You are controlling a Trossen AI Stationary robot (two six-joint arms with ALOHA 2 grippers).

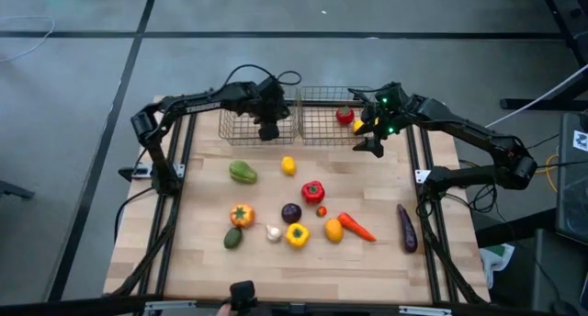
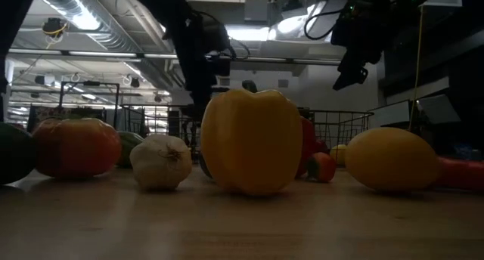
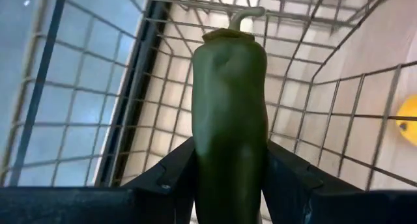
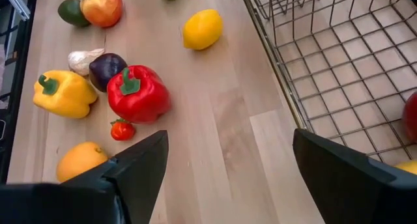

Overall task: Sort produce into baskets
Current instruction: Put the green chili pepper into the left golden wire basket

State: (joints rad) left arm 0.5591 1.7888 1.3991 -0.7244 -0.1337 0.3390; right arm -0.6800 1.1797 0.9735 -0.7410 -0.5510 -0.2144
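Note:
Two wire baskets stand side by side at the table's far edge, the left basket (image 1: 248, 123) and the right basket (image 1: 322, 123). My left gripper (image 1: 269, 129) is over the left basket, shut on a long dark-green vegetable (image 3: 228, 113) with a pale stem. My right gripper (image 1: 372, 143) is open and empty, above the table just right of the right basket. A red tomato (image 1: 344, 116) and a yellow piece (image 1: 358, 127) lie in the right basket. The rest of the produce lies on the table. My left gripper pinches the long green vegetable between its two fingers (image 3: 176, 178), on its lower body (image 3: 228, 165), the end away from the stem. The fingers point down into the left basket, along the vegetable. The stem end (image 3: 244, 15) points at the basket's floor; whether it touches the floor does not show.
On the table lie a green pepper (image 1: 243, 173), lemon (image 1: 288, 165), red pepper (image 1: 312, 192), purple onion (image 1: 290, 212), orange-red tomato (image 1: 241, 215), avocado (image 1: 232, 237), garlic (image 1: 273, 231), yellow pepper (image 1: 296, 234), orange (image 1: 333, 230), carrot (image 1: 358, 228) and eggplant (image 1: 406, 228).

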